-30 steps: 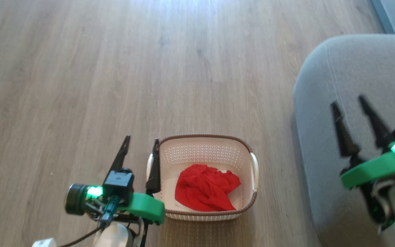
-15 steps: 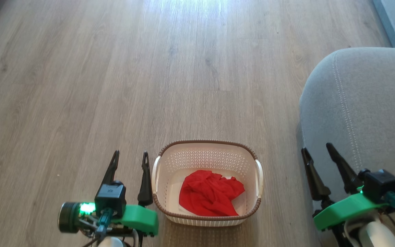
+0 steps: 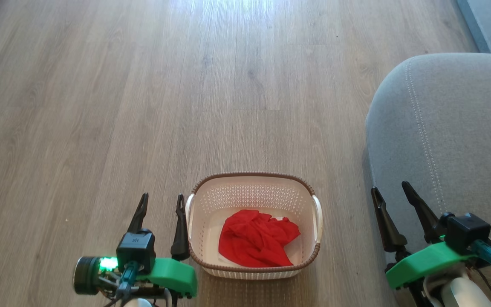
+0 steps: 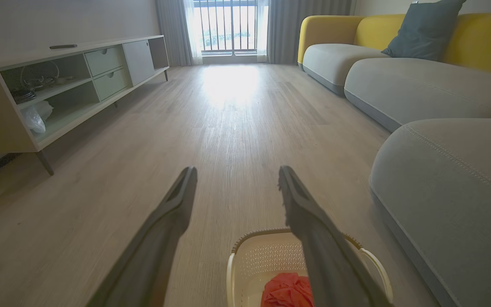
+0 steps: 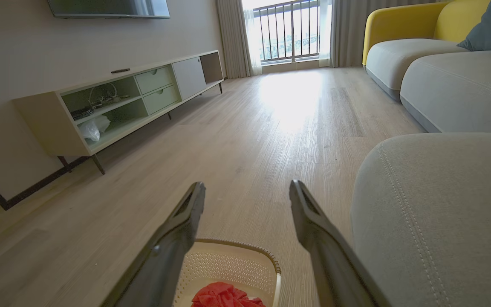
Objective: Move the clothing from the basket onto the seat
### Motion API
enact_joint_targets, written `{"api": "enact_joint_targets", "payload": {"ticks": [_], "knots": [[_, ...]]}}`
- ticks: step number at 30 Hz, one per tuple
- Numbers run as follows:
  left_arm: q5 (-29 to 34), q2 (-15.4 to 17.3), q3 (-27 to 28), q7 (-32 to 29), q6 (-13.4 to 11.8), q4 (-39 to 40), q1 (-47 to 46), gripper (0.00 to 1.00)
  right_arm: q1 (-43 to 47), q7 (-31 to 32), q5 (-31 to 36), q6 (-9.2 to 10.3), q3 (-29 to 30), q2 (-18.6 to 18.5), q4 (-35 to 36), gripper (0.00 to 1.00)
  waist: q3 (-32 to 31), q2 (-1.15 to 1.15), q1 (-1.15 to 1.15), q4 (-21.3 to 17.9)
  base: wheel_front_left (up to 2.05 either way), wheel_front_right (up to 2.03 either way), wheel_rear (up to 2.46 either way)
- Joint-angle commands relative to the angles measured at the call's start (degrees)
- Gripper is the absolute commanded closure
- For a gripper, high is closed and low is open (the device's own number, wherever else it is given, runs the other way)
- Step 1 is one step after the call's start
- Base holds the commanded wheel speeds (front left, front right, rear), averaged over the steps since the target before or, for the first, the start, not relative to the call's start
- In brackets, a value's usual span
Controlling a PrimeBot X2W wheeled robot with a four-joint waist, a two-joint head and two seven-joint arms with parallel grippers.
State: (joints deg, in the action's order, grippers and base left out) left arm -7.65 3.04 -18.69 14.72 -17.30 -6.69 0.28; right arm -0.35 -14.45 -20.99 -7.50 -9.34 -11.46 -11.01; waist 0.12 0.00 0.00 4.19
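On a pale wood-plank floor point(image 3: 143, 106), crumpled bright red fabric clothing point(image 3: 256, 238) lies in a small cream perforated plastic basket with a brown woven-look rim point(image 3: 254, 175), not yet on the large grey upholstered seat point(image 3: 454, 128).

Both grippers stand wide open and empty. The left gripper point(image 3: 162, 197) hangs just beside the basket's left end, so the red heap, spread across the basket's width, lies to its right and slightly back toward the robot. The right gripper point(image 3: 389, 186) hovers at the seat's edge, farther off. The left arm looks nearer for the pick.
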Motion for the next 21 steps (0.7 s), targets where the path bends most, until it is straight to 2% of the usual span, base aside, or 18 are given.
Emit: {"api": "enact_joint_targets", "payload": {"ticks": [1, 14, 21], "knots": [[0.02, -0.16, 1.64, 0.28, 0.04, 1.59, -2.0, 0.0, -1.24, -0.54, 0.29, 0.01, -0.67, -0.39, 1.87, 0.0, 0.09, 0.0, 0.0, -0.09, 0.0, 0.0, 0.0], [-0.25, -0.16, 0.86, 0.28, 0.1, 1.31, -2.65, 0.0, -1.42, -0.55, 0.0, 0.01, -0.52, -0.44, 2.35, 0.0, 0.96, 0.0, 0.0, -0.52, 0.0, 0.0, 0.0], [-0.86, -0.16, -1.0, 0.28, 0.8, 0.48, -4.6, 0.0, -2.82, -0.55, -1.29, 0.01, 1.41, -1.29, 3.06, 0.0, 5.76, 0.0, 0.0, -1.99, 0.0, 0.0, 0.0]]}}
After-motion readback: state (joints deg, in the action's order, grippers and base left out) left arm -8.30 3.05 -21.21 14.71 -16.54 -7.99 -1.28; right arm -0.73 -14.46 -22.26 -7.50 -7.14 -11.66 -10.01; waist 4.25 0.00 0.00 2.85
